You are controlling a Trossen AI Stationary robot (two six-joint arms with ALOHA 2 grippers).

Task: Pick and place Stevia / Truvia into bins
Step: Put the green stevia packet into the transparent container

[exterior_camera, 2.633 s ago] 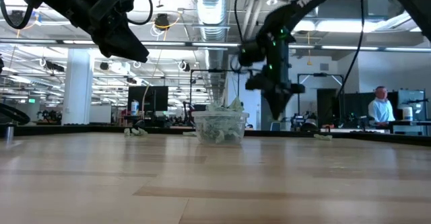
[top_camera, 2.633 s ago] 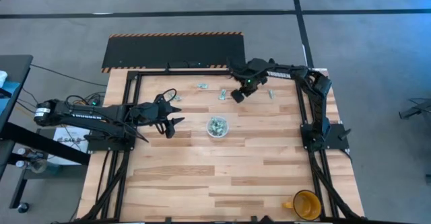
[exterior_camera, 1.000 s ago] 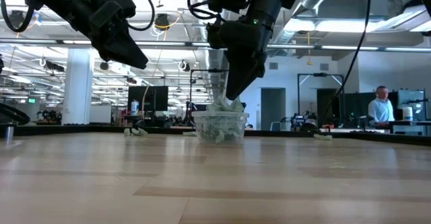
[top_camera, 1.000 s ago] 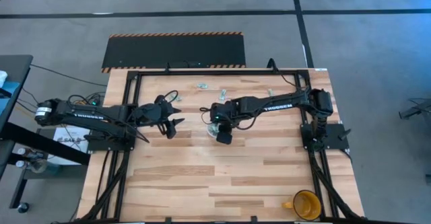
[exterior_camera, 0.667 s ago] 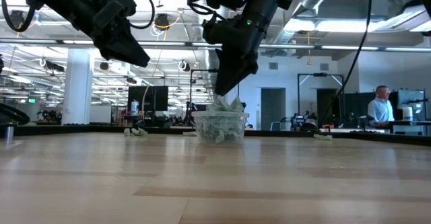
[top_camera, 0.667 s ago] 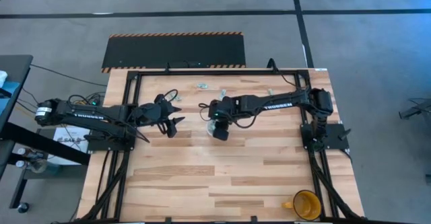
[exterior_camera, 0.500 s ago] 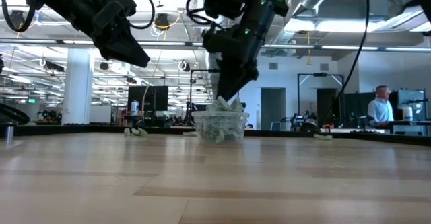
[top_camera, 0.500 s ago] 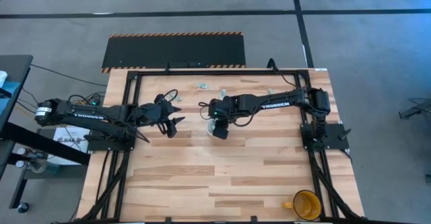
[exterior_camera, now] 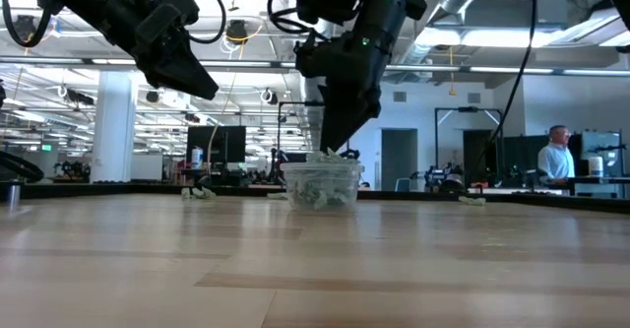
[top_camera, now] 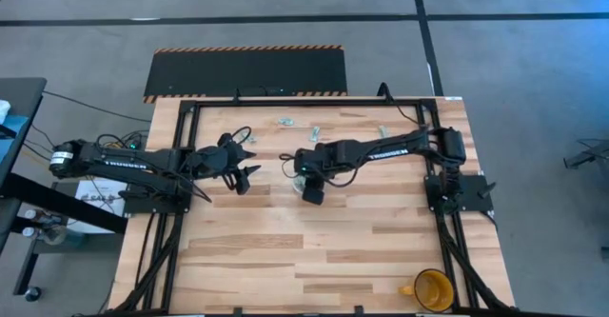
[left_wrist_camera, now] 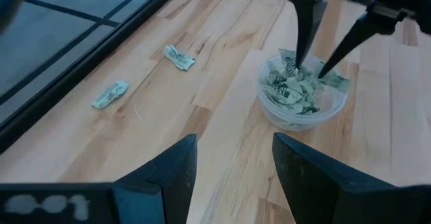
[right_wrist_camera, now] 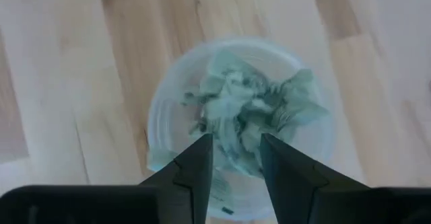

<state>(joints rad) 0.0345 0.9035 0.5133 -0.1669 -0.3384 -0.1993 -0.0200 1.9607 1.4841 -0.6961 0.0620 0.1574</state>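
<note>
Bright even overhead light, ceiling strip glare in low view, right wrist view softly blurred

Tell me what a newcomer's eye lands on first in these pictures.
First, the right gripper poised over the clear cup near the table's middle, fingers apart and tips down among the heaped green-and-white banknotes. Next, the left gripper, open, hangs idle to that cup's left. A few loose banknotes lie toward the table's far edge.

White lettering runs along the left arm (top_camera: 119,162) and right arm (top_camera: 385,149), reading TROSSEN.
</note>
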